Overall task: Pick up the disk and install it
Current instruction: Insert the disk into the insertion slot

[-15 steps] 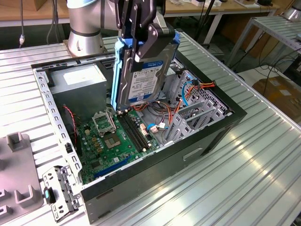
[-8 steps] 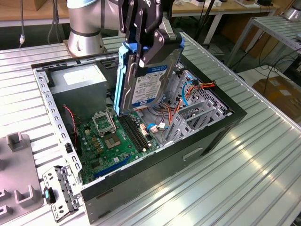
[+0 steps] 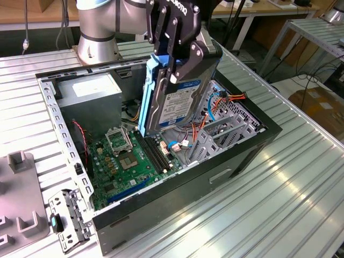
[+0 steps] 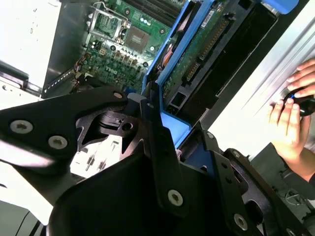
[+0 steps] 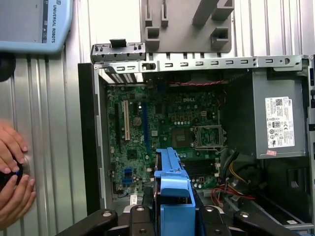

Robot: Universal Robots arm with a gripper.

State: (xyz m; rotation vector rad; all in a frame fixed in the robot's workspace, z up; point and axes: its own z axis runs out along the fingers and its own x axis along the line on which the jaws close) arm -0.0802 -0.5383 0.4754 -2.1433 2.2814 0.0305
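Holds the disk [image 3: 177,94] on edge in the gripper [image 3: 180,56], clamped tight on its upper end, with the blue carrier frame turned toward the exterior view's left. Hangs it steeply tilted above the open computer case [image 3: 252,142], lower end over the motherboard [image 3: 126,161] and just beside the metal drive cage [image 3: 215,137], not yet seated in anything. Leaves plenty to go wrong, judging from this pose. Looks apt to snag the loose orange and blue cables [image 3: 232,98] lying between disk and cage, dragging them or pinning them under the carrier. Could knock the slots and connectors on the motherboard below if brought down off line. Could jam the frame against the cage's edge, since the tilt does not visibly match any opening. Might also let the body swing or slip, being gripped at one end only with most of its length hanging free. Worth noting a person's hands [image 5: 12,172] resting on the table near the case wall.
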